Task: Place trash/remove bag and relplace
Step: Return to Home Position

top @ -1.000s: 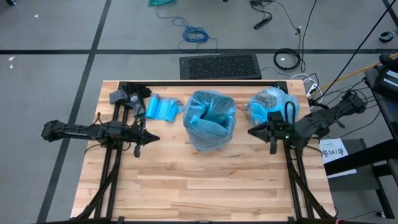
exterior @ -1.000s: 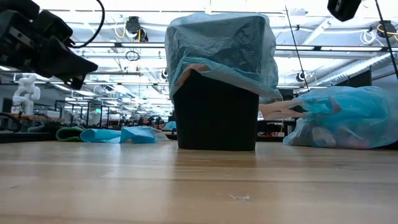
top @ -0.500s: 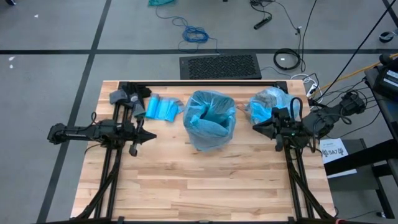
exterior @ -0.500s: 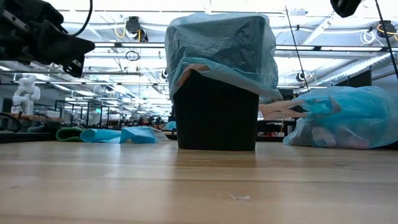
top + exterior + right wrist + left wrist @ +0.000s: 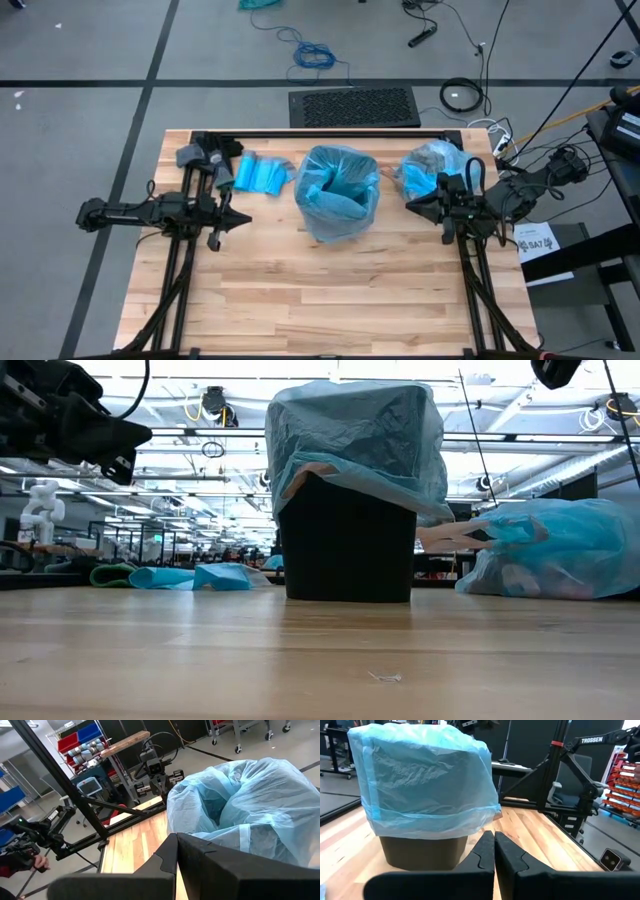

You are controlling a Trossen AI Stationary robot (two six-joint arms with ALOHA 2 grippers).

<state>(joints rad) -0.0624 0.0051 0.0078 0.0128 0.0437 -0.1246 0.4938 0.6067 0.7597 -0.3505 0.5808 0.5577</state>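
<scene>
A dark bin (image 5: 347, 538) lined with a pale blue bag (image 5: 338, 192) stands upright on the table's middle. The liner's rim is folded down over the bin's outside (image 5: 422, 795). A filled blue bag (image 5: 435, 165) lies on the table at the far right, and brown and pale trash shows dimly through its film (image 5: 560, 550). My left gripper (image 5: 248, 219) hovers shut to the left of the bin, pointing level at it (image 5: 494, 842). My right gripper (image 5: 407, 208) hovers shut to the right of the bin, higher up, beside the filled bag (image 5: 176, 840). Neither touches anything.
A flat stack of folded blue bags (image 5: 262, 173) lies at the far left of the table (image 5: 190, 576). Grey and black work gloves lie at the far left corner. A small scrap (image 5: 385, 677) lies on the near boards. Both arms' frames run along the table's sides.
My left gripper has tipped its fingertips up from a slight downward slant to level and kept shut. My right gripper has drawn back a little toward the table's right edge and rolled slightly. Both have stood still for the last half second. The bin and bags have not moved.
</scene>
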